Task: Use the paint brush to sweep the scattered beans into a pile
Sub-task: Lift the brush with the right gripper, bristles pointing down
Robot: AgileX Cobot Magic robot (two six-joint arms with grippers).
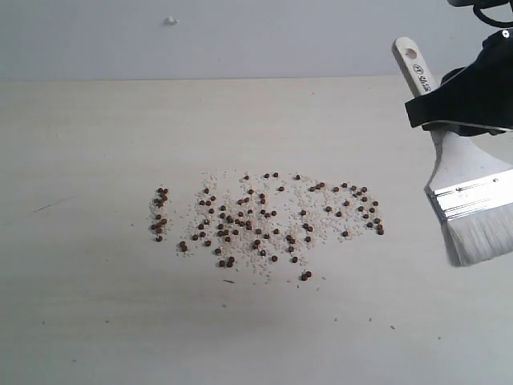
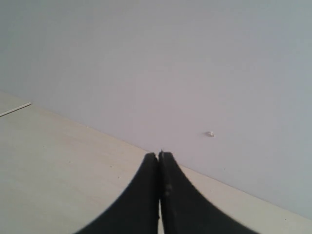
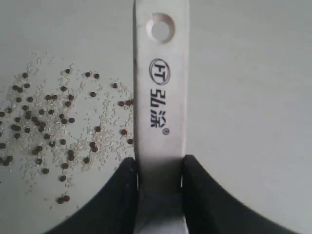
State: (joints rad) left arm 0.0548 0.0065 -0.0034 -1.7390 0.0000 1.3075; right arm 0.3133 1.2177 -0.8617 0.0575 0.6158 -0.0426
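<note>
The right gripper (image 1: 437, 108) is clamped on the paint brush (image 1: 457, 172), its two black fingers pressing the flat wooden handle from either side just above where the handle widens toward the head. In the right wrist view the gripper (image 3: 160, 168) holds the brush (image 3: 161, 97) with the free end of the handle sticking out past the fingertips, showing its round hole (image 3: 162, 28) and a dark printed logo (image 3: 159, 97). The brush hangs head down and tilted, the handle end leaning back toward the wall (image 1: 240, 32) and the silver metal band (image 1: 469, 199) sitting below the grip. The off-white bristles (image 1: 481, 237) hang in the air, clear of the table (image 1: 120, 321). The beans (image 1: 264, 228) lie off to one broad side of the brush, spread in a loose, wide scatter mixed with fine whitish grains, the nearest ones near the bristles with a strip of bare table between. A small separate cluster (image 1: 159, 214) sits at the end of the scatter farthest from the brush. From the wrist camera the beans (image 3: 48, 122) are strewn beside the handle, some just beside its edge. The left gripper (image 2: 159, 161) is away from the brush, its jaws pressed together on nothing high above the table.
</note>
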